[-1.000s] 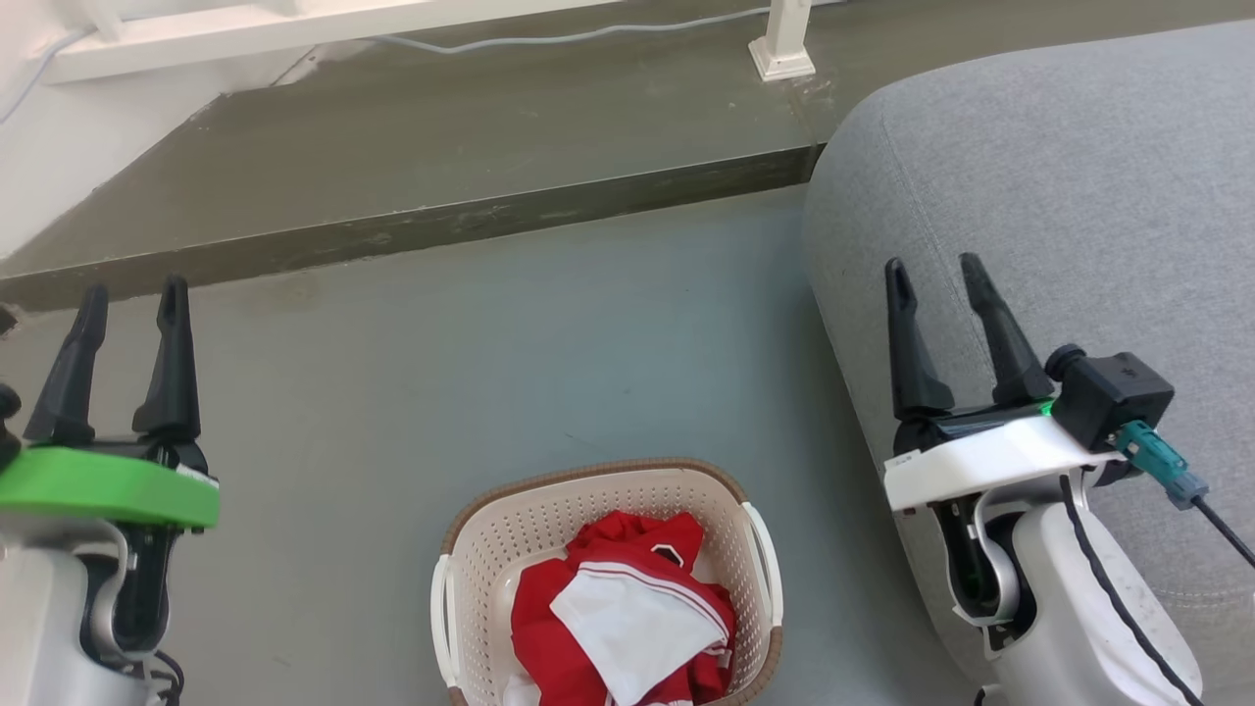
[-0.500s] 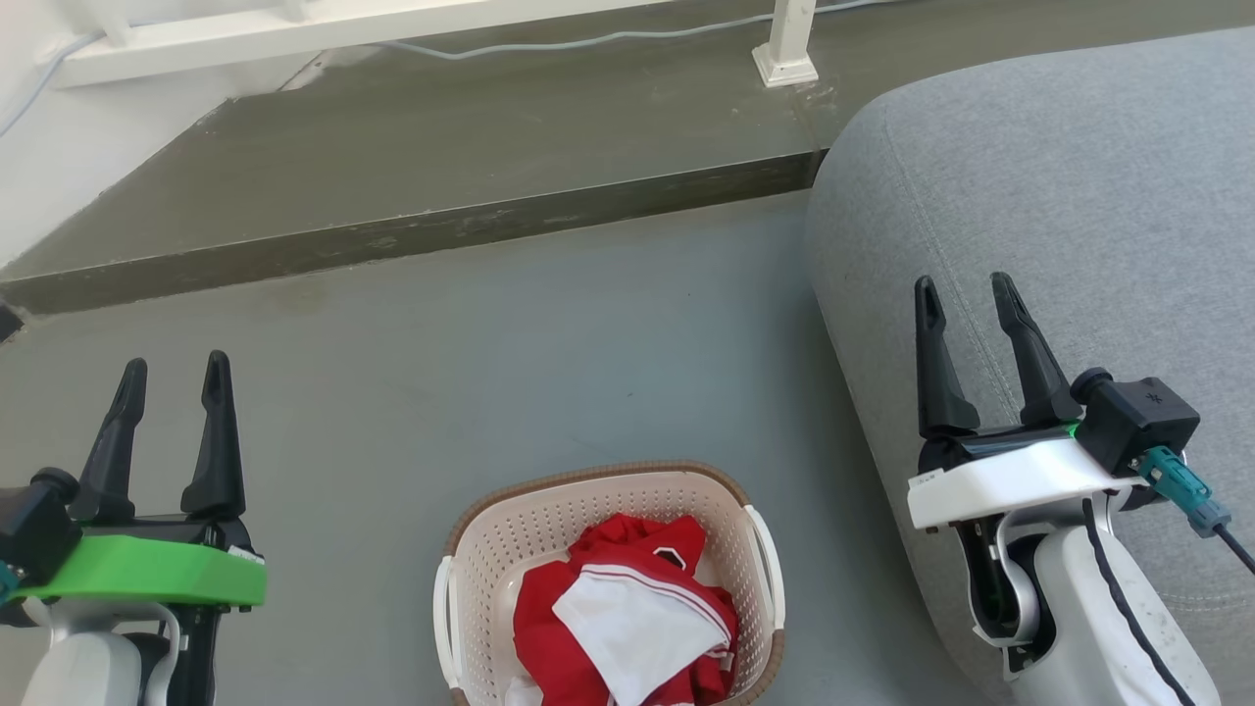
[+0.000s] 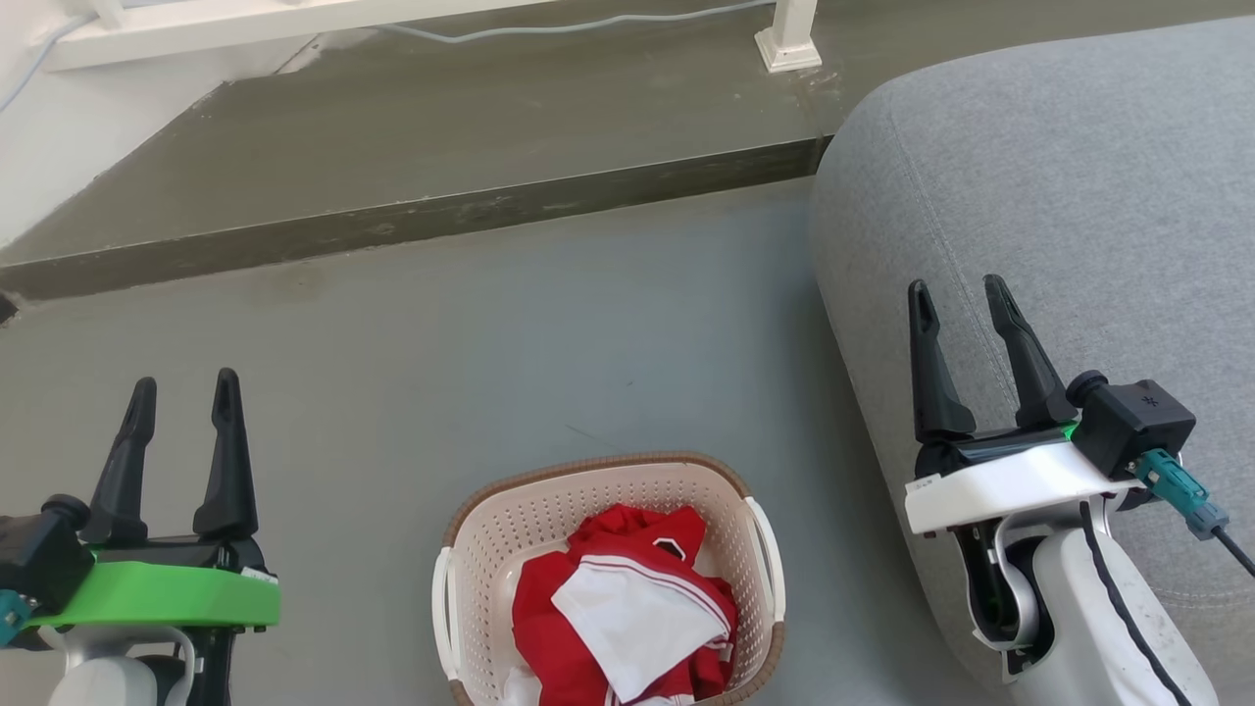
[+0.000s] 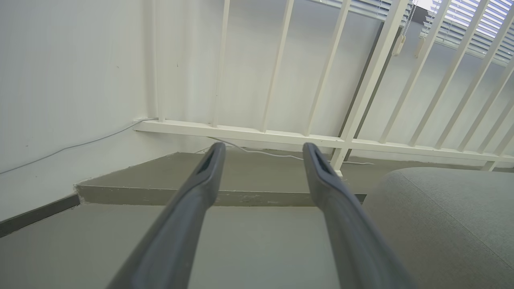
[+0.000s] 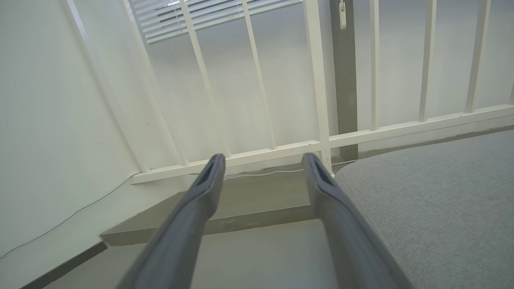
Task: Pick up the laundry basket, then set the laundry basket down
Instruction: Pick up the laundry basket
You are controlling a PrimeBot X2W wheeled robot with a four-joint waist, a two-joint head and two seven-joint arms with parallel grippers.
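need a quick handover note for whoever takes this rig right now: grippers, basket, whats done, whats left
Grippers: left gripper open and empty, over the floor to the left of the basket. right gripper open and empty, to the basket's right, in front of the grey sofa.
Things: laundry basket sits on the floor between the two arms, with red and white clothes inside. Neither gripper touches it.
Done: no grip on the basket yet.
Left: take hold of the basket, lift it, set it down.
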